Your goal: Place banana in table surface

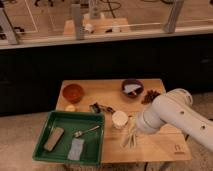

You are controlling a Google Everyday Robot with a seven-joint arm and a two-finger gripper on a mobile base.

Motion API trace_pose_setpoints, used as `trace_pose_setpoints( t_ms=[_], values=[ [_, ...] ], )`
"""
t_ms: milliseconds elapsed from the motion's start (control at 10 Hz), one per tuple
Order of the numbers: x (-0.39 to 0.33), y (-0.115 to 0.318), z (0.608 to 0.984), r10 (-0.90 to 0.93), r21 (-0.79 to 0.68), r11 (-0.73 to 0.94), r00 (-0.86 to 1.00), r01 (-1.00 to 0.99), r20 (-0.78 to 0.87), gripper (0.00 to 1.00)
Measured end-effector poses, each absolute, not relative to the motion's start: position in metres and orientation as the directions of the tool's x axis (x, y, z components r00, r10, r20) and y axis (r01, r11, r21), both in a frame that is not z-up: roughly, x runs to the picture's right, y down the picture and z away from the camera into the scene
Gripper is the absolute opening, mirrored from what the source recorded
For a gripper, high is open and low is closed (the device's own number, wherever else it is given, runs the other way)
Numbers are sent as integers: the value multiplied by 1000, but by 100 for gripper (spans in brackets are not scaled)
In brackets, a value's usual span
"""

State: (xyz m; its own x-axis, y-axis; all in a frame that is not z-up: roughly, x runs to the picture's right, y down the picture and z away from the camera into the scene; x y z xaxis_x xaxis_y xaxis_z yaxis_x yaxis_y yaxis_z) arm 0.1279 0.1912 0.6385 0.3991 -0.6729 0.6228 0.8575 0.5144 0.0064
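The banana (130, 139), pale cream and slim, hangs in a narrow V just over the table surface (162, 145), in front of and to the right of the white cup (119, 119). My gripper (133, 130) sits at the end of the thick white arm (167, 112), which reaches in from the lower right. It is shut on the banana's upper end. The arm's bulk hides most of the gripper. The banana's lower tips are close to the tan tabletop; I cannot tell whether they touch it.
A green tray (70, 116) at the front left holds a spoon (86, 132), a sponge (54, 138) and a cloth (76, 148). An orange bowl (73, 92), a small yellow lump (70, 107), dark small items (100, 107) and a dark bowl (132, 88) stand behind. A dark counter rises beyond the table.
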Motion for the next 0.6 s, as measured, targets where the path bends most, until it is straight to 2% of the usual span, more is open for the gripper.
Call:
trace_pose_setpoints(
  t_ms=[600],
  values=[
    [88, 249, 696, -623, 16, 484, 331, 875, 709, 10]
  ],
)
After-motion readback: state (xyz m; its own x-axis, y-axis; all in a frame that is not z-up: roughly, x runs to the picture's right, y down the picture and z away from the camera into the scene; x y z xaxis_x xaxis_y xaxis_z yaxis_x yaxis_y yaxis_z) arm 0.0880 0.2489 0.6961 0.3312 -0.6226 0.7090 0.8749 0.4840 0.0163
